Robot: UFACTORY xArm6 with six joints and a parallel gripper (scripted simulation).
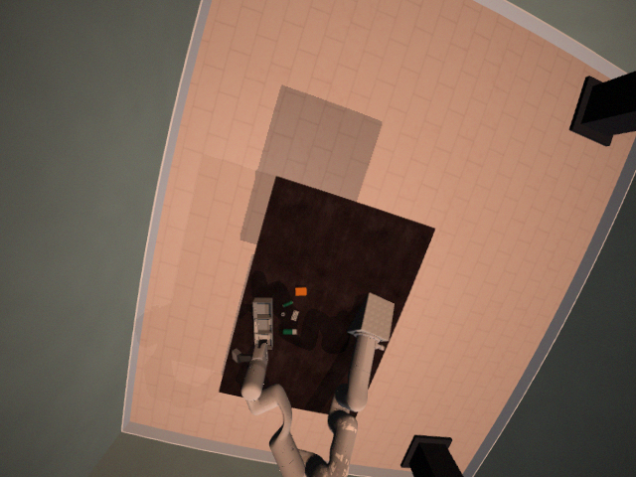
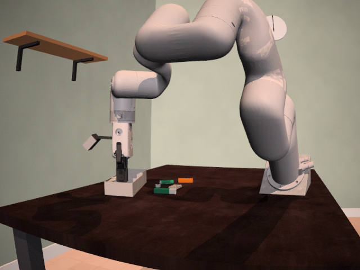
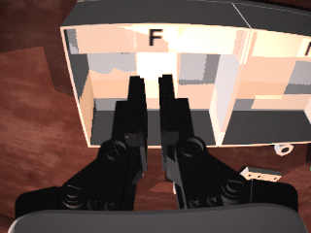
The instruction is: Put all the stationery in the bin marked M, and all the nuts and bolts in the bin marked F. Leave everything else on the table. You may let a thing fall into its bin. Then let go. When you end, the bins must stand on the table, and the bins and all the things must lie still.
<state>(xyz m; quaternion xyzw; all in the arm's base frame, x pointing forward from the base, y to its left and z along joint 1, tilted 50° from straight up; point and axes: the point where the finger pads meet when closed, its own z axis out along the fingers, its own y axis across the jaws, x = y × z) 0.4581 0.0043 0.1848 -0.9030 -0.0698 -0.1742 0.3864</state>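
Wrist view looks straight down on the compartment marked F (image 3: 155,38), the end cell of a pale row of bins, and no item shows on the part of its floor that can be seen. The gripper (image 3: 151,84) hangs over the middle of this cell with its two black fingers drawn almost together, a thin slit between them and nothing in it, so it is partly open, holding nothing. The neighbouring compartment (image 3: 275,49) lies to the right behind a thin divider, its letter cut off by the frame edge. Outside the bins' near wall, on the dark wood, sit a small pale ring (image 3: 282,149) and a whitish block (image 3: 262,174). From the exterior camera the fingers reach down into the near end of the bin row (image 2: 122,190), their tips below its rim. Just beside the bins a loose cluster lies on the table (image 2: 203,229): a green cylinder (image 2: 166,181), an orange block (image 2: 185,180), a green-and-white piece (image 2: 165,190) and a pale flat piece (image 2: 176,187) touching it. The arm arches over from its grey base (image 2: 305,190) at the table's far right side. On the wall hang a wooden shelf (image 2: 58,48) and a round clock (image 2: 277,27).
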